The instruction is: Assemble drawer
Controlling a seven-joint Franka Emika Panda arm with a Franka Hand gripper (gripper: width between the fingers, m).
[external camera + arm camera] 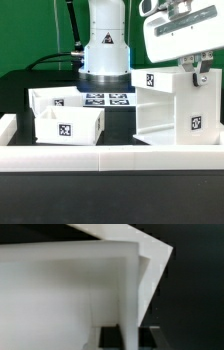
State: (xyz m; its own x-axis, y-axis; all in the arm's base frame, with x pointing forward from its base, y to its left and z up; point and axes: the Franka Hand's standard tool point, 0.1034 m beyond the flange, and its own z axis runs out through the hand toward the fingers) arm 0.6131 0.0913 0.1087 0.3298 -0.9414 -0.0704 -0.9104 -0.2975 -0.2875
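1. The drawer is in three loose white plastic parts on the black desk (20, 85), none of them nested.
2. The case (178, 108) is the big cube on the exterior view's right. It has plain matte walls, with one black-and-white square tag (196, 124) on its camera-facing side and another higher up near its top edge. The face toward the view's left is open.
3. The front tray (68, 125) sits on the exterior view's left. It is open-topped and rectangular, with a tag on its near wall.
4. The rear tray (48, 97) is just behind the front tray. It has the same shape and is partly hidden by it.
5. The marker board (107, 99) lies flat between the trays and the case, in front of the robot base (104, 45).
6. The claw (196, 68) is down at the top of the case. In the wrist view, the dark fingers (108, 339) sit on either side of a thin white case wall and press close against it, so the claw is clamped on the case.
7. A low white wall (110, 155) edges the desk nearest the camera.
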